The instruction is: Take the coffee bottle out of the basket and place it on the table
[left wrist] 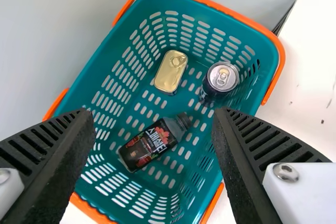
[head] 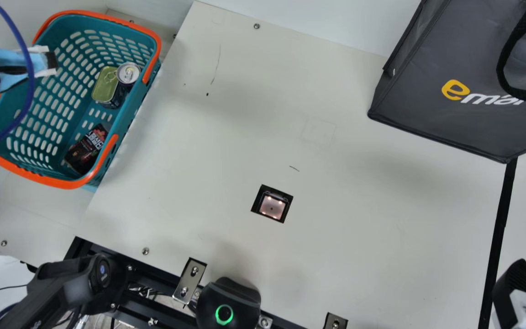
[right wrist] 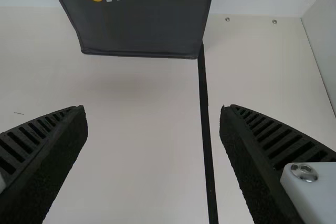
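Note:
My left arm's blue-wrapped gripper end [head: 46, 61] is at the basket's left side in the main view. In its wrist view the left gripper [left wrist: 153, 116] is open above the basket, holding nothing. The dark coffee bottle [head: 86, 150] lies on the floor of the teal basket [head: 128, 121]. In the left wrist view, the bottle [left wrist: 152, 144] lies tilted diagonally, cap towards the dark can. My right gripper [head: 521, 292] is at the lower right of the main view; in the right wrist view the gripper [right wrist: 153, 109] is open over the cream table [right wrist: 131, 145].
A gold tin [left wrist: 170, 72] and a dark can [left wrist: 222, 78] share the basket with the bottle. The grey bag [head: 427, 100] stands at the table's far right. A square scanner window [head: 272, 205] is set in the table's middle. A black strip [head: 500, 228] runs down the right side.

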Tool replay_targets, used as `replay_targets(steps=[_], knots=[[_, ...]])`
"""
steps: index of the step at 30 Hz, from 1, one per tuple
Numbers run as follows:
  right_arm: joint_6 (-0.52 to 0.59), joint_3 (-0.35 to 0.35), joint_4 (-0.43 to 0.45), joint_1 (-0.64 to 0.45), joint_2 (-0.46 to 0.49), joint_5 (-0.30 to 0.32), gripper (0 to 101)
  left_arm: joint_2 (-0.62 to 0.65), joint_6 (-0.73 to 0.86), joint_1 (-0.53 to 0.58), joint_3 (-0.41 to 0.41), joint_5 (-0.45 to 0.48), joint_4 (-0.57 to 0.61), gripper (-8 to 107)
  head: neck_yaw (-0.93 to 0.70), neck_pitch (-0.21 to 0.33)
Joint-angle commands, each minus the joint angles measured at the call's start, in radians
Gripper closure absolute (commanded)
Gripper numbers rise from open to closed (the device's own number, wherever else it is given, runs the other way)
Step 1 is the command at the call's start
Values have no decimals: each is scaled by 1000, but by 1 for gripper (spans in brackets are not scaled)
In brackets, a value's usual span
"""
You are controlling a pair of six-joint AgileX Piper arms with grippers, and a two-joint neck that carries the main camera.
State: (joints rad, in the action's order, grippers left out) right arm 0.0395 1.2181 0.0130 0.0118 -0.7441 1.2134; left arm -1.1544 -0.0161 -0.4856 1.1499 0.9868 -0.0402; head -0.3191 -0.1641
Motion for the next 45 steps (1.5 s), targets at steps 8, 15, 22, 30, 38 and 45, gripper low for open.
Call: replay_targets(steps=[8,15,22,30,38,45], knots=[[0,0,0,0,0,0,10,-61,-47,27,20,-3,-27,9,-2,26],[0,0,0,0,0,1,10,-118,-38,19,39,-7,-13,9,-2,26],[0,0,0,0,0,1,10,-174,13,-12,54,-23,20,9,-2,26],[0,0,0,0,0,1,10,-240,72,-48,65,-52,58,9,-2,26],[0,0,0,0,0,1,10,-310,124,-76,76,-79,90,9,-2,26],[0,0,0,0,0,1,10,-374,177,-101,83,-103,106,9,-2,26]])
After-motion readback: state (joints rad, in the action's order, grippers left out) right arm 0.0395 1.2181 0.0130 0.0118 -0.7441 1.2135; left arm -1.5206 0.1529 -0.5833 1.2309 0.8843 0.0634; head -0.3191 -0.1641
